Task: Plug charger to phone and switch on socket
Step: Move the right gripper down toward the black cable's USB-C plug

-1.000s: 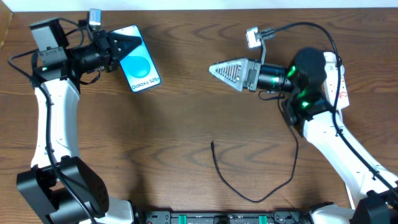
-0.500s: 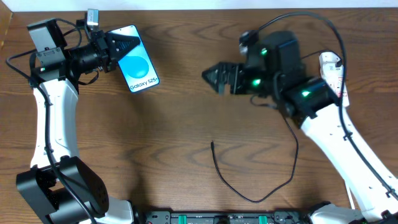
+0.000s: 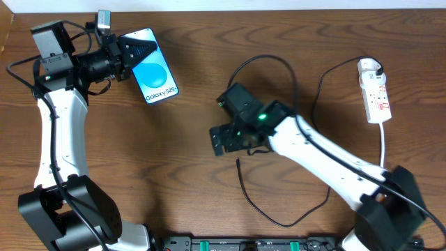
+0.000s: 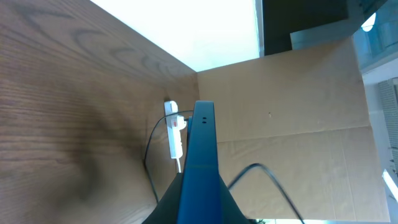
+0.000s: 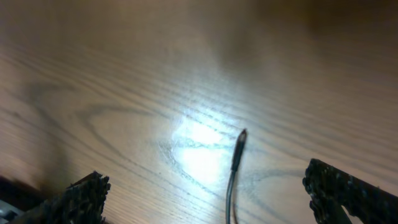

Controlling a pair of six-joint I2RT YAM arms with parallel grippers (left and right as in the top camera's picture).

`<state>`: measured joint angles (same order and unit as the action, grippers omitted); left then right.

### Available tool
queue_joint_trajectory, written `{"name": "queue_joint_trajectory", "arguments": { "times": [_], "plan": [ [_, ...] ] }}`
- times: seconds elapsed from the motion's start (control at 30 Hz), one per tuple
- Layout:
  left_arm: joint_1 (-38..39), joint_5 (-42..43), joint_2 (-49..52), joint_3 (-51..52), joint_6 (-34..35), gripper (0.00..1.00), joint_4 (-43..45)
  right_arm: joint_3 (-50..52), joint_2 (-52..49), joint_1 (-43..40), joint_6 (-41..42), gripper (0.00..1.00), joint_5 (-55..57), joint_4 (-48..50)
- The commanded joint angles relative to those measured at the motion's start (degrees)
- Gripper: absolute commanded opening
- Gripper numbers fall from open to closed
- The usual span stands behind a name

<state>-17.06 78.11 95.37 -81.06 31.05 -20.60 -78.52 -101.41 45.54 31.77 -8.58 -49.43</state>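
Right gripper (image 3: 230, 141), jaws spread wide, hangs just above the connector tip (image 3: 238, 162) of the charger (image 3: 245, 192); the tip lies free on the surface (image 3: 174, 174), between the fingers in the wrist view. Left gripper (image 3: 139, 50) is clamped on the phone (image 3: 157, 73), far left. The socket (image 3: 376, 94) lies at far right.
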Motion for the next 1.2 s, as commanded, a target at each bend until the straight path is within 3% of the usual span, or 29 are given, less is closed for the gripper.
{"name": "queue_joint_trajectory", "arguments": {
  "times": [0.0, 0.43, 0.77, 1.17],
  "plan": [
    [-0.28, 2.23, -0.44, -0.33, -0.66, 0.07, 0.13, -0.42, -3.85, 1.57, -0.50, 0.93, -0.39, 0.11],
    [-0.28, 2.23, -0.42, -0.15, -1.49, 0.07, 0.13, 0.15, -11.69, 4.39, 8.46, 0.86, -0.39, -7.15],
    [-0.26, 2.23, -0.42, -0.15, -1.49, 0.07, 0.13, 2.54, -11.78, 6.69, 13.33, 0.85, 7.04, -6.78],
    [-0.26, 2.23, -0.42, -0.15, -1.49, 0.07, 0.13, 6.23, -11.87, 6.49, 13.73, 0.82, 7.56, -0.63]
  ]
}}
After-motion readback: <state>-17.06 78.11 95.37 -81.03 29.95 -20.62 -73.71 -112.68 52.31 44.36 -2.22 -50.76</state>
